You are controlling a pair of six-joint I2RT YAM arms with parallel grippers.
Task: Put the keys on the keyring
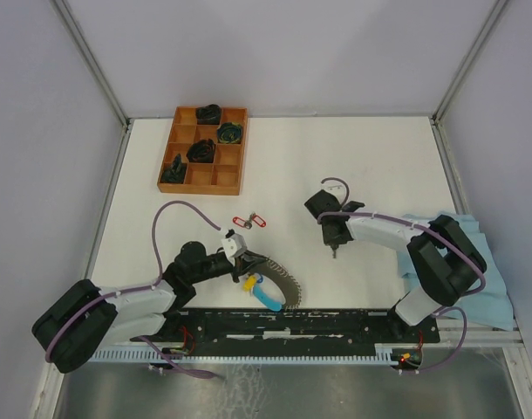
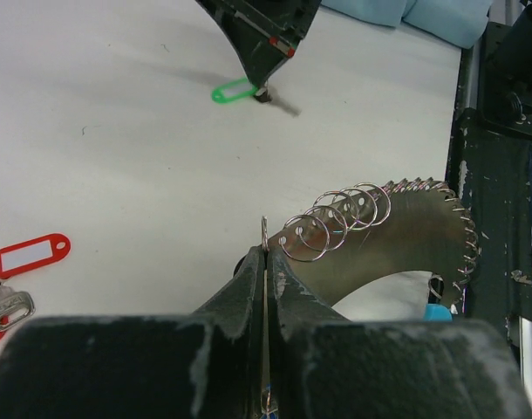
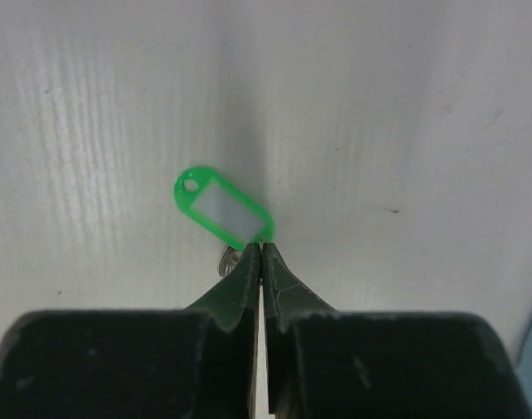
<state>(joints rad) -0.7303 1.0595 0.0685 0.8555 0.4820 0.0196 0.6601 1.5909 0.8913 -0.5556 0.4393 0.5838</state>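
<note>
At the desk's (image 1: pixel 336 157) near edge, one keyring (image 2: pixel 405 227) curves from 11 to 5 o'clock in the top view. Many small rings (image 2: pixel 340 218) are threaded along its toothed arc, and one blue sleeve (image 1: pixel 269 298) sits nearest. The left jaws are clamped on a thin ring (image 2: pixel 264 234) at its far end. Just beyond, at 12 o'clock, lies a key between two red tags (image 1: pixel 255 222). At 3 o'clock the right jaws, pressed together, touch one green-tagged key (image 3: pixel 222 206). Its tag runs 10 to 4 o'clock in the wrist view. Farthest, one wooden tray (image 1: pixel 224 175) holds four dark bundles (image 1: pixel 201 150).
</note>
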